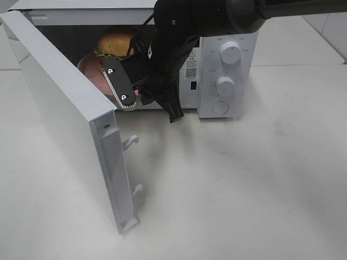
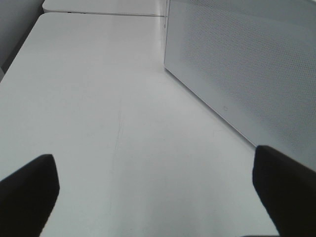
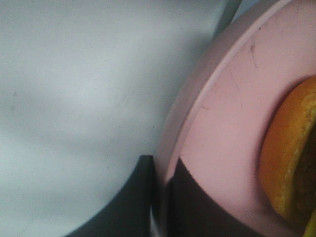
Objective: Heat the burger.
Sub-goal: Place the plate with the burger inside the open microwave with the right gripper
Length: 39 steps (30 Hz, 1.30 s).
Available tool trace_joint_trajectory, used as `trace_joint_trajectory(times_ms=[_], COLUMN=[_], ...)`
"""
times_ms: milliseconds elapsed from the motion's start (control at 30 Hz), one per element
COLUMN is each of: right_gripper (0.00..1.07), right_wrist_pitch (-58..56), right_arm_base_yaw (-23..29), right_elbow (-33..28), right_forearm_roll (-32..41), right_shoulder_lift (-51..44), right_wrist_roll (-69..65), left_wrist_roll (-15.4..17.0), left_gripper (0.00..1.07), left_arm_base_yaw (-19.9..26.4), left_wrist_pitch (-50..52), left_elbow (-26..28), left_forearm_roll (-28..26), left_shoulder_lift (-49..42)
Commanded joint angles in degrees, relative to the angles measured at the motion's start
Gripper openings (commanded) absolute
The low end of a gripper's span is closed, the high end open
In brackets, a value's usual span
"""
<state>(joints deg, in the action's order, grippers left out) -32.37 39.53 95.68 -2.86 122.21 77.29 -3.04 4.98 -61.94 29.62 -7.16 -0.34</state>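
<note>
The burger (image 1: 115,40) sits on a round pink plate (image 1: 88,66) inside the open white microwave (image 1: 238,32). My right gripper (image 1: 120,85) reaches into the cavity from the right and is shut on the plate's near rim. In the right wrist view its dark fingertips (image 3: 160,173) pinch the pink plate rim (image 3: 197,108), and the burger's orange bun (image 3: 291,163) lies further in on the plate. My left gripper (image 2: 155,197) is open with nothing between its fingers, over bare table beside a white dotted panel (image 2: 247,74). It does not show in the exterior view.
The microwave door (image 1: 65,119) swings out wide to the left, its latch hooks (image 1: 132,142) pointing right. Two dials (image 1: 230,53) sit on the control panel. White table (image 1: 244,189) stretches in front and to the right.
</note>
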Motion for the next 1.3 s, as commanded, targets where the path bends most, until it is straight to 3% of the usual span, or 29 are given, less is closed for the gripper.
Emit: trace_joint_trajectory(times_ms=[33, 733, 1100, 1300], right_gripper=[0.0, 0.0, 0.01, 0.11], right_wrist_pitch=[0.86, -0.63, 0.29, 2.06], right_arm_base_yaw=[-0.06, -0.17, -0.4, -0.86], right_elbow=[5.04, 17.02, 18.56, 18.56], right_forearm_roll=[-2.69, -5.96, -7.1, -6.93], right_shoulder_lift=[1.66, 10.77, 13.06, 13.29], right_wrist_roll=[-2.69, -9.0, -9.28, -9.74], left_wrist_roll=[0.23, 0.23, 0.23, 0.23], left_gripper=[1.0, 1.0, 1.0, 1.0], left_arm_base_yaw=[-0.34, -0.34, -0.34, -0.34], left_wrist_pitch=[0.8, 0.8, 0.8, 0.8], left_elbow=[-0.11, -0.11, -0.11, -0.11], left_forearm_roll=[-0.57, -0.57, -0.57, -0.57], left_shoulder_lift=[-1.38, -1.38, -1.38, -1.38])
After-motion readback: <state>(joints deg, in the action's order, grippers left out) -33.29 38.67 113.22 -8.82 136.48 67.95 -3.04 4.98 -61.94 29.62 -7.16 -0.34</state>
